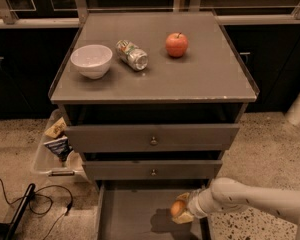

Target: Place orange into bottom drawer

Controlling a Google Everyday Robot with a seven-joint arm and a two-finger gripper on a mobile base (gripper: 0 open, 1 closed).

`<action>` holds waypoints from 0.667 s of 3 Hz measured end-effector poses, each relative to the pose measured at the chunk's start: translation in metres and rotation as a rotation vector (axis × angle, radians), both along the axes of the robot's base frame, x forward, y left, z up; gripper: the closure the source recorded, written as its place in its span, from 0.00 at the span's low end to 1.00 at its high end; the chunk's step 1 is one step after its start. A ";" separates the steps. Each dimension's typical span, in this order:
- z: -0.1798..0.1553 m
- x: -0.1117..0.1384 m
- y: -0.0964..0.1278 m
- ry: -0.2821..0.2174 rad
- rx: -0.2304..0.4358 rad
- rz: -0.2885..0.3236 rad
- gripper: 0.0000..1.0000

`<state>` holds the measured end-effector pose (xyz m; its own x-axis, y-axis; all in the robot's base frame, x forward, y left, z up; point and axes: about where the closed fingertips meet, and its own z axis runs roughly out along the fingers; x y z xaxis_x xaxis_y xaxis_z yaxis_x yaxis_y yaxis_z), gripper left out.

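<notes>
The orange (178, 208) is small and round, held in my gripper (181, 210) at the end of the white arm that comes in from the lower right. The gripper is shut on the orange and holds it just above the right part of the bottom drawer (125, 214), an open grey tray that sticks out below the cabinet. The orange's shadow falls on the drawer floor beneath it.
On the cabinet top (200, 79) stand a white bowl (91, 60), a tipped can (132, 55) and a red apple (176, 44). Two upper drawers with round knobs (153, 141) sit slightly open. A clear bin of snacks (54, 146) and black cables (35, 204) lie on the floor at left.
</notes>
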<state>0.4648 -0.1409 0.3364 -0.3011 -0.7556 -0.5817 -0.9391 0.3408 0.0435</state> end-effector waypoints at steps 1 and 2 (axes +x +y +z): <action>-0.010 0.001 0.005 0.016 -0.002 0.000 1.00; -0.044 0.010 0.004 0.052 0.035 -0.031 1.00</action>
<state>0.4751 -0.1371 0.2919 -0.3551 -0.7245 -0.5907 -0.9241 0.3674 0.1050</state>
